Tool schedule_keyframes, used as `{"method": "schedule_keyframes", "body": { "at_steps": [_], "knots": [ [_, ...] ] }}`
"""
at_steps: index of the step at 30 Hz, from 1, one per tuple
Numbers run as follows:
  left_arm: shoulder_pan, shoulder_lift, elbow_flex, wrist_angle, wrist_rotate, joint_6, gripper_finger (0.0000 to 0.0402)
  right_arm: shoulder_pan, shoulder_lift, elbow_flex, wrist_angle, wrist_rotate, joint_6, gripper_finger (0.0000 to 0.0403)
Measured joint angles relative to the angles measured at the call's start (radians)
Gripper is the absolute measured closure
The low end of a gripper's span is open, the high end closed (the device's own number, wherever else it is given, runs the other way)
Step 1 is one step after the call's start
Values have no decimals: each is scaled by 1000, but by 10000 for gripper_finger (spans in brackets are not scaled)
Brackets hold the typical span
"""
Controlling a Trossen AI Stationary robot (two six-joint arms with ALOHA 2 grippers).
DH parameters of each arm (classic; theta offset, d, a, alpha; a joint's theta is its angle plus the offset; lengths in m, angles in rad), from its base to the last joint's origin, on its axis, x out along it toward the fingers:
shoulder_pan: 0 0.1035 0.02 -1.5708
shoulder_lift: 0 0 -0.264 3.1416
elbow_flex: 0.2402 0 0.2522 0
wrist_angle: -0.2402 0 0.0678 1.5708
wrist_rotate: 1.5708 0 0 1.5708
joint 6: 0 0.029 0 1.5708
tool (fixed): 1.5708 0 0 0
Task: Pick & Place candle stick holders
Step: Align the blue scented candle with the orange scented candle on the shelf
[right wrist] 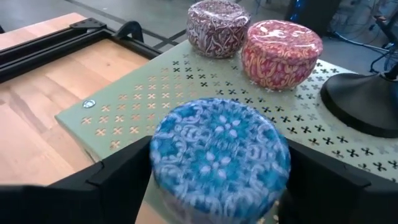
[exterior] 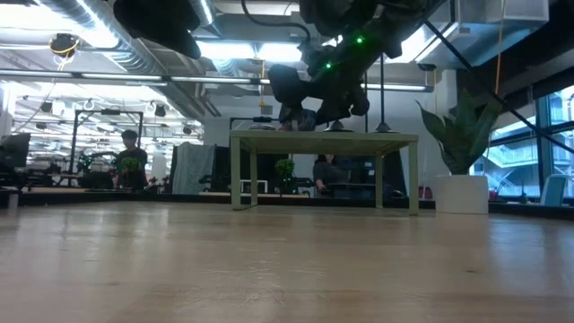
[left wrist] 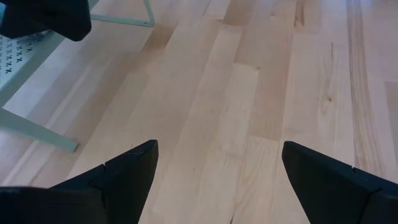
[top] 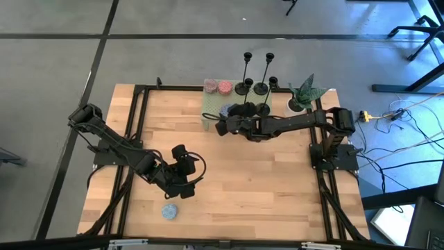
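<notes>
1. Your right pincer is spread wide around a blue tin. The tin sits between the two dark fingers, but I can't tell if they're actually touching it, so I wouldn't call it a grip. That tin isn't a task thing anyway.

2. What your next move turns on: the holders are just past that pincer, toward the far edge of the worktop and a bit toward the right arm's own base. One round black foot shows in the right wrist view, beyond the tin and off to one side.

3. Their long axis is upright: thin stems on flat round bases with small cups on top. Two tall ones stand at the back, shorter ones nearer the pincer.

4. They share a pale green perforated shelf with two reddish patterned tins at its far end.

5. The right arm is clearly nearer. Your left pincer is wide open and empty over bare wood near the front, well apart from the holders, with a blue disc just in front of it.

6. Black metal, skinny stems, so I'd guess they tip easily.
</notes>
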Motion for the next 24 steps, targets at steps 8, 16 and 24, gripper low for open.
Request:
{"method": "schedule_keyframes", "body": {
  "at_steps": [8, 16, 24],
  "knots": [
    [0, 0, 0, 0, 0, 0, 61, -7, 0, 0, 1, 1, 0, 57],
    [0, 0, 0, 0, 0, 0, 61, -7, 0, 0, 21, 19, -53, 57],
    [0, 0, 0, 0, 0, -3, 61, -1, 0, 0, 80, 35, -161, 56]
  ]
}}
